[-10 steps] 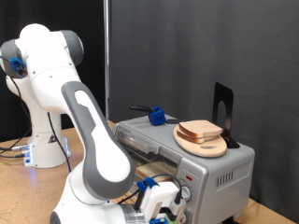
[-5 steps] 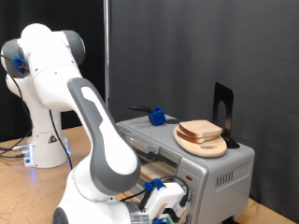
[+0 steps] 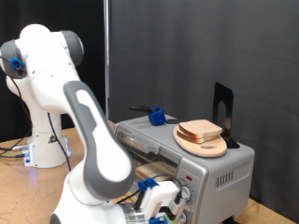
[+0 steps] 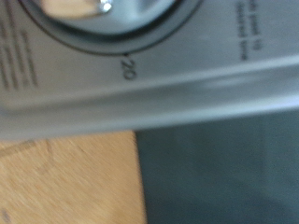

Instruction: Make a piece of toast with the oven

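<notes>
The white robot arm (image 3: 89, 140) fills the left half of the exterior view, its base standing at the left edge and its forearm bent down toward the bottom centre of the frame. One oven (image 3: 201, 163), silver-grey and boxy, is seen in the lower right of the exterior view, set on a wooden table (image 3: 23, 201). Inside its front opening a pale tan shape (image 3: 154, 171) can be made out on the rack; it is partly hidden by the arm and cannot be identified with certainty as the piece of toast.

On the oven's top, one round wooden plate (image 3: 207, 146) is seen at centre right, and on it lie two stacked slices of bread (image 3: 200, 130) with a brown crust. One small blue object (image 3: 158, 117) is placed further back on the oven top, with a dark handle-like part reaching toward the frame's left. One black upright stand (image 3: 222, 114) is seen at the oven's far right corner.

The gripper (image 3: 161, 207) is found at the bottom centre of the exterior view, just in front of the oven's control panel; it is cut off by the frame's lower edge, and whether the claw is released or clenched cannot be told.

In the wrist view only a blurred close-up is given: one round knob (image 4: 105, 21) at the upper left, cut off by the frame's top, with the number 20 printed beside its dial. Other lettering is too blurred to be read. A strip of wooden table is shown at the lower left and a dark area at the lower right. No fingers are seen there.
</notes>
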